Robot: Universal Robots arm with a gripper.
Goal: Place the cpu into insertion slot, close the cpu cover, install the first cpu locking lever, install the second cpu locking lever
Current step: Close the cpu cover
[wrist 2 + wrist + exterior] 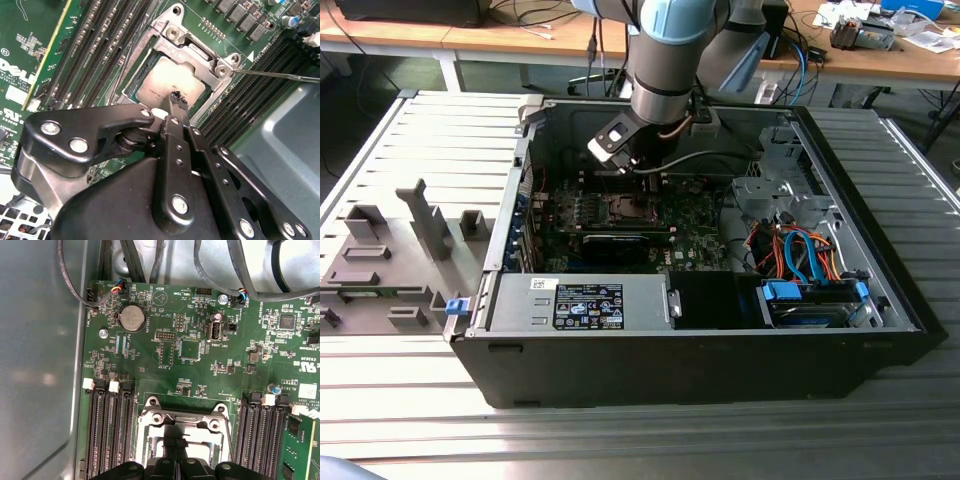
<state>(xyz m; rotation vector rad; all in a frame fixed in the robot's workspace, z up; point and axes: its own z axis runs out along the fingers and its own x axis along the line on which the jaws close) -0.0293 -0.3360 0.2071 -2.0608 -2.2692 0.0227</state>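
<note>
In the second wrist view the cpu [167, 80] lies flat in the insertion slot, its silver-grey top showing through the window of the cpu cover [165, 47], which lies down over it. My gripper [178, 101] is shut, fingertips together over the cpu's edge; whether they touch it I cannot tell. A thin locking lever [280, 76] sticks out from the socket corner across the memory slots. The first wrist view has the socket [150, 427] with my gripper [175, 442] above it. In the exterior view my gripper [640, 172] hangs over the socket [625, 208] inside the case.
Long black memory slots [100, 45] flank the socket on both sides. A grey metal wall [290, 130] of the case stands close by. Black cables [240, 265] run along the board's edge. The drive bay with blue and orange cables [800, 255] fills the exterior view's right.
</note>
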